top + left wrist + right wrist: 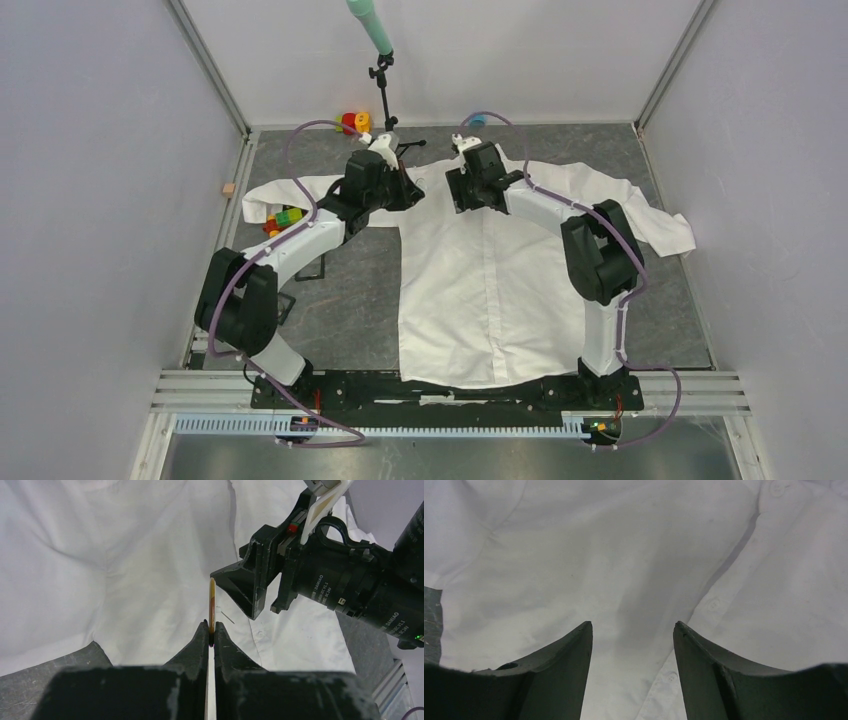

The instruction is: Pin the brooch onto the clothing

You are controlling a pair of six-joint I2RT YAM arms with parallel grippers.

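The clothing point(480, 290), a white collared shirt, lies flat on the grey table with its collar at the far side. My left gripper point(211, 626) is shut on the brooch point(212, 600), which shows edge-on as a thin orange-gold sliver standing up from the fingertips above the shirt's chest point(125, 555). A fine pin point(228, 617) sticks out just right of it. My right gripper point(633, 625) is open above the fabric point(599, 555) beside the button placket point(713, 603), with nothing between its fingers. In the top view both grippers, left point(408, 188) and right point(462, 190), face each other near the collar.
Coloured toy blocks point(285, 218) lie on the shirt's left sleeve, and more toys point(354, 122) sit at the back by a black stand with a green handle point(372, 30). A small wooden cube point(229, 189) rests at the left wall. Walls enclose three sides.
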